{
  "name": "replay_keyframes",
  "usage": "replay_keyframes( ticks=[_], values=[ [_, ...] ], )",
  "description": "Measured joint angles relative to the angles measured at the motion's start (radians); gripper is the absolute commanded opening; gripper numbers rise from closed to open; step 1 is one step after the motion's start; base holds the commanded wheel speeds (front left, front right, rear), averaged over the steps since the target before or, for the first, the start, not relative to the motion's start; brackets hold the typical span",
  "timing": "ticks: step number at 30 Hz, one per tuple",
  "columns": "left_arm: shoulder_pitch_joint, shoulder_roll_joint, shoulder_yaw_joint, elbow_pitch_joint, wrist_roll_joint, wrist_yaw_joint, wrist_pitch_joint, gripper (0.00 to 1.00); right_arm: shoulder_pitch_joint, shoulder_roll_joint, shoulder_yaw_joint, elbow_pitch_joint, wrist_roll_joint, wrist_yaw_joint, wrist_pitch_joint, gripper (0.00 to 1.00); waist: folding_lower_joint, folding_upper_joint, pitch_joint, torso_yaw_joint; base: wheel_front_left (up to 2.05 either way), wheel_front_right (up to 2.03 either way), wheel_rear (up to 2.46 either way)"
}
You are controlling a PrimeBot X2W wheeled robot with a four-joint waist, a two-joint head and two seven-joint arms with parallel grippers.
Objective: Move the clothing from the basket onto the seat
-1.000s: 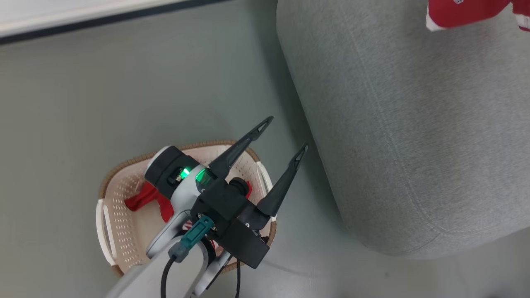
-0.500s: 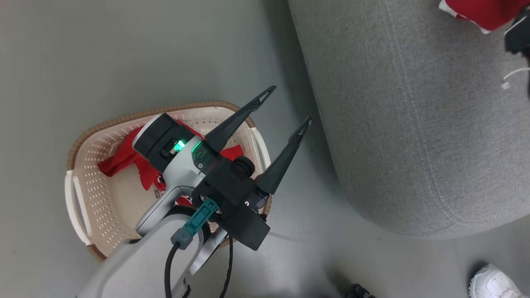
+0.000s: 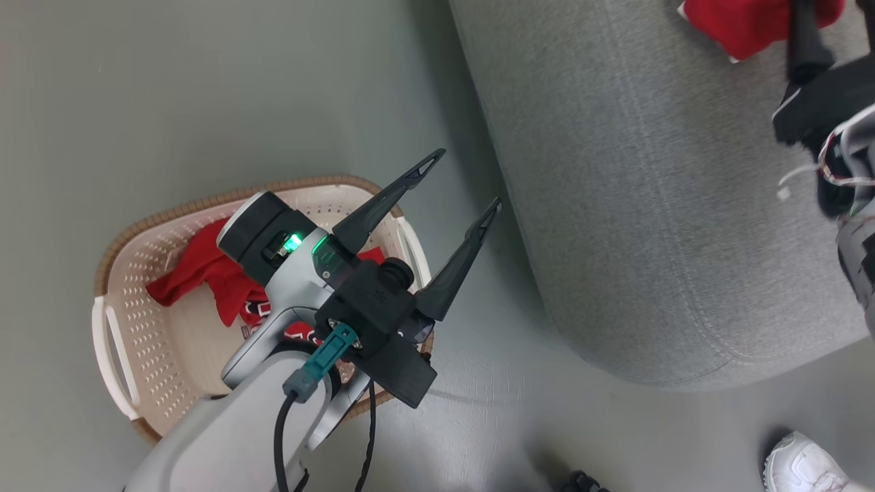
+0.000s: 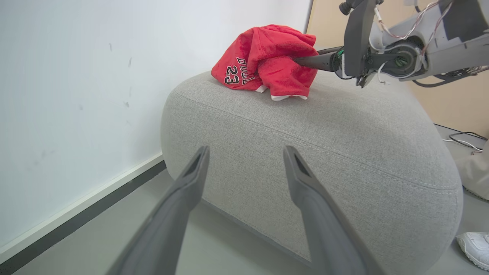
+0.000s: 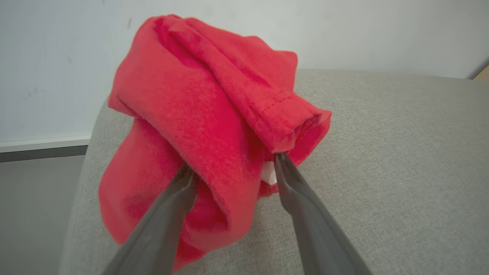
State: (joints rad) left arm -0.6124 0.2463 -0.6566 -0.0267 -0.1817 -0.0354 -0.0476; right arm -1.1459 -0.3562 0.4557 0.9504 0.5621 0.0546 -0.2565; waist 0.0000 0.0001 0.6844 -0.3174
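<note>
left gripper (image 3: 466, 179) hangs above sofa-side edge of basket (image 3: 109, 328), fingers wide apart, holding nothing. one red jersey (image 3: 195, 273) lies crumpled inside basket. other jersey (image 4: 267, 61) sits bunched on top of grey sofa (image 4: 344, 152), near end closest to wall (image 4: 57, 95), number 23 showing. right gripper (image 5: 233, 165) at that bundle, fingers spread, tips tucked among folds, cloth not pinched. white shoe (image 3: 806, 465) on floor (image 3: 205, 102) beside sofa.
</note>
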Motion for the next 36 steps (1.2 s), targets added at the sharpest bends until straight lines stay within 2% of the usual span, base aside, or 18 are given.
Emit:
replay_keyframes(
  ticks=[9,19,28,36],
  values=[
    [0.014,-0.012,0.013,0.080,-0.021,0.002,-0.053,1.00,0.111,0.008,0.004,-0.050,-0.038,0.008,0.000,1.00,-0.0001,0.0000,-0.079,-0.009,0.00,0.00,0.00],
    [0.079,-0.026,0.075,0.158,-0.081,0.032,-0.124,1.00,0.238,0.047,0.015,-0.165,-0.072,0.009,0.000,1.00,-0.0002,-0.0003,-0.204,0.004,0.00,0.00,0.00],
    [0.170,-0.025,0.148,0.236,-0.144,0.071,-0.170,1.00,0.375,0.067,0.026,-0.275,-0.116,0.006,0.000,1.00,-0.0002,-0.0003,-0.323,0.046,0.00,0.00,0.00],
    [0.298,-0.007,0.231,0.289,-0.201,0.101,-0.193,1.00,0.563,0.098,0.015,-0.407,-0.132,-0.052,0.000,1.00,-0.0003,-0.0003,-0.443,0.106,0.00,0.00,0.00]
  ],
)
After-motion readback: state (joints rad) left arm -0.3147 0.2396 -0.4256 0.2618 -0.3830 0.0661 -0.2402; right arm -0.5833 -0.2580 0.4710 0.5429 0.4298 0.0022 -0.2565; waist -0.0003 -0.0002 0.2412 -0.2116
